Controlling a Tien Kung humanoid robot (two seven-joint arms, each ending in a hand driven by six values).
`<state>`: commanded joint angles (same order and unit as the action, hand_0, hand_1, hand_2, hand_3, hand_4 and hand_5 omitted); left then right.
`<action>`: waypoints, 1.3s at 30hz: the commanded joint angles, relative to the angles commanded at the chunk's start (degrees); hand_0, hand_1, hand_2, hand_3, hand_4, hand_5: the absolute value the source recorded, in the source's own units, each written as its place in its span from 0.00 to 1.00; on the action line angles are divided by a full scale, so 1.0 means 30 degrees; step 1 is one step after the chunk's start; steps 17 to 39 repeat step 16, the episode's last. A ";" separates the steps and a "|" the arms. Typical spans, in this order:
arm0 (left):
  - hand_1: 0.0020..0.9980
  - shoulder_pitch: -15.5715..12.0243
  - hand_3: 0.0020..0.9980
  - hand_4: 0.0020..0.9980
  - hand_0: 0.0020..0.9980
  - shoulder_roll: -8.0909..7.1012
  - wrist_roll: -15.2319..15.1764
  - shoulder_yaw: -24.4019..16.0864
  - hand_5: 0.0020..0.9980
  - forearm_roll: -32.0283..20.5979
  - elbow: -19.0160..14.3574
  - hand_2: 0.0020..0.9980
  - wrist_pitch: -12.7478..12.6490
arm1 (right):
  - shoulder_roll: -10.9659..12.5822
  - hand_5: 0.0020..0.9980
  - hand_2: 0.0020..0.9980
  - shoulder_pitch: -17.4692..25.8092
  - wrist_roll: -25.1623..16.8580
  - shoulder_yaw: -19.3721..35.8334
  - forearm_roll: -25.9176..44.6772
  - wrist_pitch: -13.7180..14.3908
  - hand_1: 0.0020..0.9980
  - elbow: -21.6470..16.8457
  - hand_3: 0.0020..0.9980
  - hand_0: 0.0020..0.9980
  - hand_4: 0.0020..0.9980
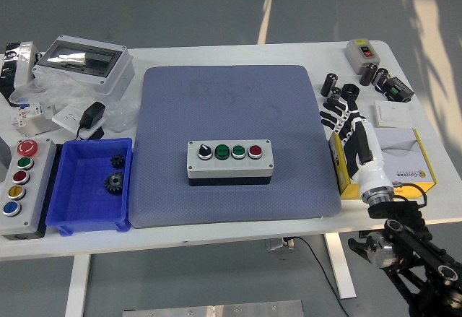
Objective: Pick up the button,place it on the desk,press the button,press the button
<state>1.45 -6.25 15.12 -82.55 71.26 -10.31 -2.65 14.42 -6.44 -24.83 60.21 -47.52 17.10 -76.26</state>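
White table (pixel 216 234): one button box (pixel 230 161) (four controls) on mat; right hand (pixel 345 120) fingers spread, empty.

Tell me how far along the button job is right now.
The button box already sits flat on the blue mat, so pick-and-place looks done. In hand: nothing; the right hand hovers open over the mat's right edge, beside the yellow box, clear of the buttons. Whether either press has happened cannot be told from this view. The left arm is out of view.
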 joint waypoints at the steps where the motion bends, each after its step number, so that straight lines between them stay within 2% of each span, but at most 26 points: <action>1: 0.57 0.0008 0.61 0.63 0.63 -0.0007 0.0000 -0.0008 0.19 0.0001 0.0000 0.54 -0.0002 | -0.0002 0.86 0.71 0.0009 0.0013 0.0056 -0.0012 -0.0018 0.68 -0.0001 0.65 0.71 0.76; 6: 0.57 0.0066 0.61 0.63 0.63 -0.0058 -0.0011 -0.0039 0.19 0.0000 0.0000 0.54 -0.0010 | -0.0045 0.86 0.71 0.0050 0.0035 0.0208 -0.0017 -0.0074 0.68 -0.0008 0.65 0.71 0.76; 7: 0.57 0.0076 0.61 0.63 0.63 -0.0064 -0.0017 -0.0036 0.20 -0.0008 0.0000 0.54 -0.0010 | -0.0050 0.84 0.68 0.0056 0.0038 0.0214 -0.0018 -0.0080 0.64 -0.0012 0.64 0.66 0.75; 12: 0.57 0.0109 0.61 0.63 0.63 -0.0038 -0.0028 -0.0033 0.20 -0.0004 0.0000 0.54 -0.0003 | -0.0070 0.84 0.68 0.0076 0.0056 0.0281 -0.0044 -0.0097 0.64 -0.0073 0.64 0.66 0.75; 13: 0.57 0.0110 0.61 0.63 0.63 -0.0033 -0.0033 -0.0012 0.20 -0.0028 0.0000 0.54 -0.0001 | -0.0078 0.83 0.66 0.0081 0.0058 0.0306 -0.0049 -0.0098 0.61 -0.0084 0.63 0.62 0.75; 39: 0.57 0.0106 0.61 0.63 0.63 -0.0030 -0.0034 -0.0012 0.20 -0.0044 0.0000 0.54 -0.0009 | -0.0103 0.83 0.66 0.0096 0.0055 0.0384 -0.0031 -0.0100 0.61 -0.0091 0.63 0.62 0.75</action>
